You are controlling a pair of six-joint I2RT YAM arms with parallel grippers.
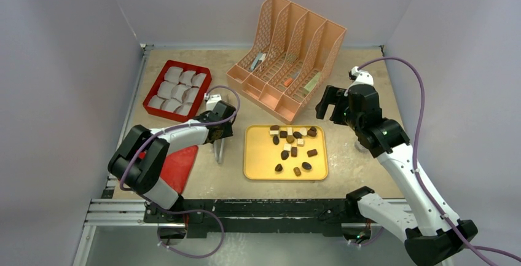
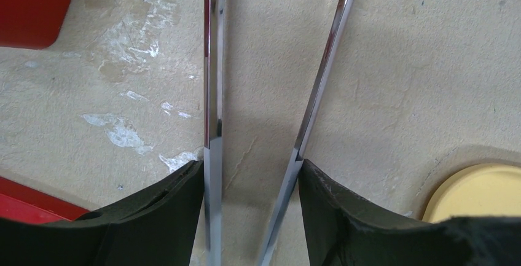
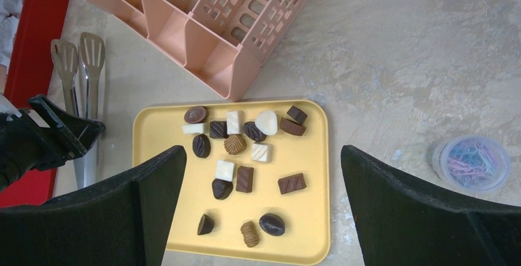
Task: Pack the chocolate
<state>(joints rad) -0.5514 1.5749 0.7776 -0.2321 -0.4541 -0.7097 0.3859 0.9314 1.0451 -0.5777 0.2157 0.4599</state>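
Note:
Several chocolates (image 1: 290,145), dark brown, caramel and white, lie loose on a yellow tray (image 1: 254,169). A red box (image 1: 153,88) at the back left holds white cup liners (image 1: 178,85). My left gripper (image 1: 219,132) is left of the tray and part open around metal tongs (image 1: 219,150); in the left wrist view both pads press the two tong arms (image 2: 212,94), with the gripper (image 2: 252,177) over bare table. My right gripper (image 1: 329,104) is open and empty, raised at the tray's back right. In the right wrist view it (image 3: 261,152) hangs above the chocolates (image 3: 245,179) on the tray (image 3: 153,132).
A pink file organizer (image 1: 289,54) stands behind the tray. A red lid (image 1: 179,166) lies at the front left under the left arm. A clear cup of paper clips (image 3: 470,162) sits right of the tray. The tong tips (image 3: 78,57) point toward the organizer.

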